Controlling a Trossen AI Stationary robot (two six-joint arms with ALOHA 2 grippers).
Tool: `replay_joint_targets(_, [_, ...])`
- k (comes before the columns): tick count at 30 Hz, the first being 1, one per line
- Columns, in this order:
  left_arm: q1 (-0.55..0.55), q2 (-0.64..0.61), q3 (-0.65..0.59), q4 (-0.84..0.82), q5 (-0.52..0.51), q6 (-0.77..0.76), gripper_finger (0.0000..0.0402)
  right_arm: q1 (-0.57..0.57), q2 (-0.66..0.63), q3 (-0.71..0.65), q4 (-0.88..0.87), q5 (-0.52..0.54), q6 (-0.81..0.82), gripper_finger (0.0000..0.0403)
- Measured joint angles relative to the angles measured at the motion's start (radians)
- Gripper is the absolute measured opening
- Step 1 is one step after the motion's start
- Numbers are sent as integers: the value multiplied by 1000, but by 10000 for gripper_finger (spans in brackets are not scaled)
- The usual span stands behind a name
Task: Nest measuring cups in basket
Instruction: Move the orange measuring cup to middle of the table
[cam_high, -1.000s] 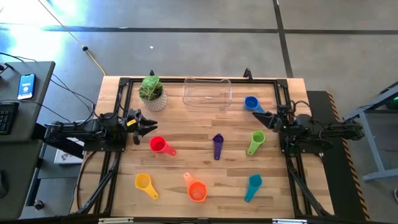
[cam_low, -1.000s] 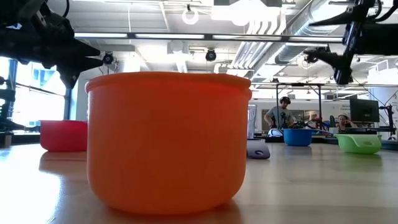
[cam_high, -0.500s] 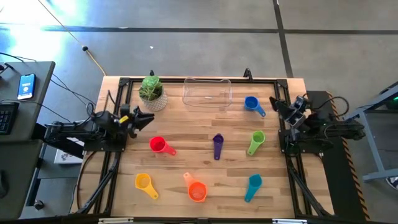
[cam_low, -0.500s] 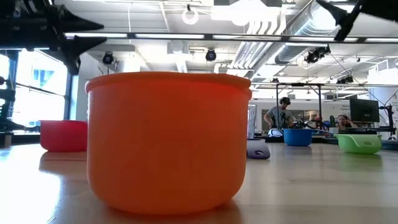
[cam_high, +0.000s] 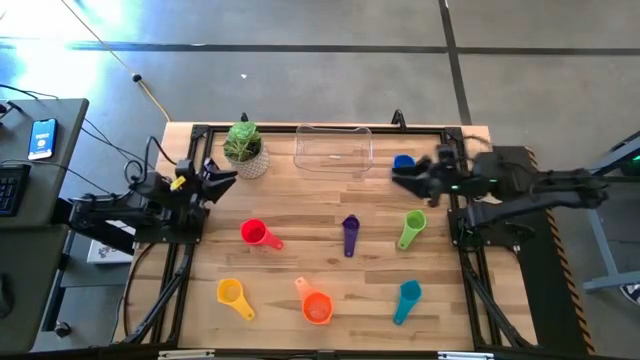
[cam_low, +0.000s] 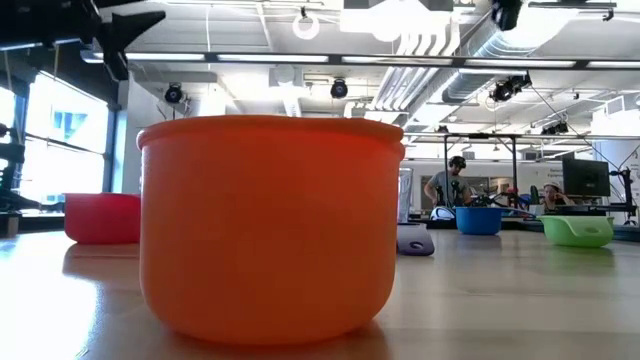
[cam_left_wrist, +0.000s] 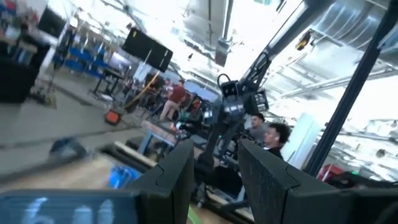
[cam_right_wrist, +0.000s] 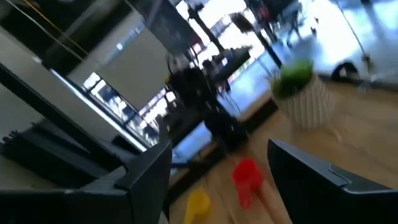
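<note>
Orange plastic fills most of my low view: the orange cup (cam_low: 270, 225) stands so close to that camera that it hides the middle of the table behind it, and only the red cup (cam_low: 102, 217) at the left and the blue cup (cam_low: 479, 219), the green cup (cam_low: 578, 230) and a sliver of the purple cup (cam_low: 415, 242) at the right peek past it. From above, my right gripper (cam_high: 403, 174) hangs over the blue cup (cam_high: 403, 162) and covers its near side, so I cannot tell whether I touch it. Its fingers (cam_right_wrist: 317, 174) stand spread with a wide gap, empty. My left gripper (cam_high: 222, 175) waits at the table's left edge, just near of the potted plant (cam_high: 244, 147), fingers (cam_left_wrist: 171, 177) parted and empty too. Both wrist views are smeared, and little on the table reads in them.

The basket (cam_high: 333, 150) sits empty at the far edge of the pale wooden table (cam_high: 300, 240). The yellow cup (cam_high: 231, 292) and the teal cup (cam_high: 408, 293) lie in the near row. Grey floor surrounds the table; a desk with a phone (cam_high: 40, 139) stands at the left. Beyond lies a bright workshop with people (cam_low: 447, 185) seated at benches.
</note>
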Motion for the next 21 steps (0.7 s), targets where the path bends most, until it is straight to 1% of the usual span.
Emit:
replay_joint_targets(5, [0, 64, 93, -113, -2, 51, 117, 41, 197, 114, -75, -54, 135, 257])
replay_joint_targets(8, [0, 109, 146, -214, -5, 85, 117, 86, 300, 181, -139, -57, 239, 257])
replay_joint_targets(11, [0, 149, 179, -296, -35, 121, 117, 135, 399, 251, -195, -46, 354, 257])
replay_joint_targets(17, [0, 205, 188, -315, -63, 140, 117, 221, 587, 379, -280, -15, 568, 257])
replay_joint_targets(21, [0, 233, 188, -327, -66, 147, 117, 262, 699, 443, -289, -4, 661, 257])
